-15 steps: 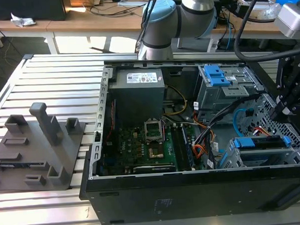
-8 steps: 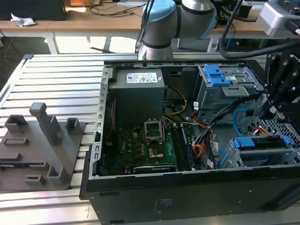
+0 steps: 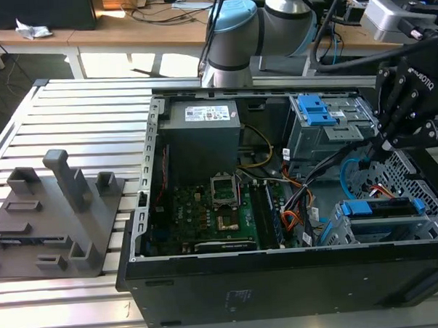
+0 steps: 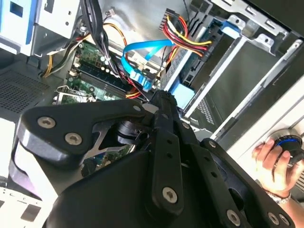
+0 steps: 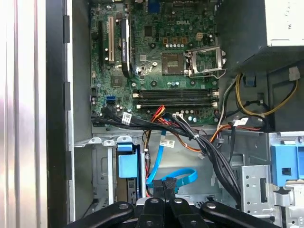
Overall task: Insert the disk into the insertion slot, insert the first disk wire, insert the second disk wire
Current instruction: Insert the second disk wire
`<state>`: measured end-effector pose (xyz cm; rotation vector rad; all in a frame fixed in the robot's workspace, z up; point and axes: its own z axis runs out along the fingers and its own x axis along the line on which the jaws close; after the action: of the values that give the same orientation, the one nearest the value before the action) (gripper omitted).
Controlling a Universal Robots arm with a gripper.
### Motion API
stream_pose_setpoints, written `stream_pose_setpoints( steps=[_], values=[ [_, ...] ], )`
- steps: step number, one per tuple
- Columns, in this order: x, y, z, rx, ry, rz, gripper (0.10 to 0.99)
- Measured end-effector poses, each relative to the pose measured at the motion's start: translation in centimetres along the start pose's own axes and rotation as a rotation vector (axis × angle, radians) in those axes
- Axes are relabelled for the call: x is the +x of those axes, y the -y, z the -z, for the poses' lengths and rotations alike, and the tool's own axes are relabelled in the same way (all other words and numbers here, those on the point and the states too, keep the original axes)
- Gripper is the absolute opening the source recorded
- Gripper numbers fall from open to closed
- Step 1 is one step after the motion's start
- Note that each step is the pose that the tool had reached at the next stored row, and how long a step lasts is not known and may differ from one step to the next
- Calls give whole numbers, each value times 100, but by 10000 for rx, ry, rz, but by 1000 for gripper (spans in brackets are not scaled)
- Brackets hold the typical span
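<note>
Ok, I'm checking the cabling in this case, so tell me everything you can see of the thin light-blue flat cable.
The light-blue cable is a thin, flat ribbon that looks like glossy plastic. In the first wrist view one run drops from under the black cable bundle, then the cable curls into a loop beside the disk in its blue carrier. Its small dark plug sits by the closed fingertips of the gripper. The other end is hidden among the wires.
</note>
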<state>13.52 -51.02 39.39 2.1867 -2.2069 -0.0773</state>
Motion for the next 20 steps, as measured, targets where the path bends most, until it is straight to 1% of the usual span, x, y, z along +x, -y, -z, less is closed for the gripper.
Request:
stream_pose_setpoints(
  steps=[2,4,6,15,19,20],
  values=[
    [0,2,-26,-11,-59,963,106],
    [0,3,-44,-18,-98,1632,106],
    [1,3,-44,-21,-116,1935,106],
    [0,3,-44,-22,-118,1962,114],
    [0,3,-44,-22,-119,1976,361],
    [-4,3,-45,-22,-117,1977,361]
  ],
)
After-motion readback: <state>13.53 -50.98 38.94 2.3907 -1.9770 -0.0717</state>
